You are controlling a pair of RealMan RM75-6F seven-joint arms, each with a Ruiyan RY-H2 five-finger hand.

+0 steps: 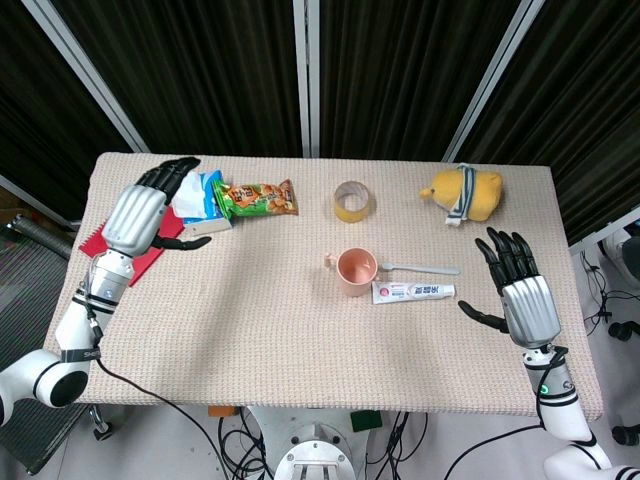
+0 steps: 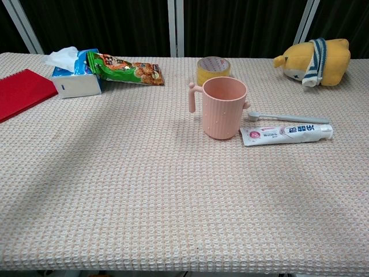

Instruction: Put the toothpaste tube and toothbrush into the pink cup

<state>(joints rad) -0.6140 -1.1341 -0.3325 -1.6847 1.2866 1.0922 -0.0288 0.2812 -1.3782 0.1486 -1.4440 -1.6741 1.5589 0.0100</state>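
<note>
Nothing is yet grasped. The toothpaste tube point(image 1: 414, 291) and toothbrush point(image 1: 420, 268) are seen lying just right of the pink cup point(image 1: 356, 271). Right robot hand point(image 1: 518, 283) is held open nearby (left robot hand point(image 1: 152, 212) likewise empty); a grasp is judged next.

pink cup point(image 2: 224, 108): upright, mid-bench point(image 2: 144, 202)
toothbrush point(image 2: 288, 118): flat, right of cup
toothpaste tube point(image 2: 286, 134): flat, just in front of toothbrush

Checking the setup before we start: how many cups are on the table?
1: the pink cup stands upright near the table's middle, just left of the toothpaste tube and toothbrush. Neither view shows another.
</note>
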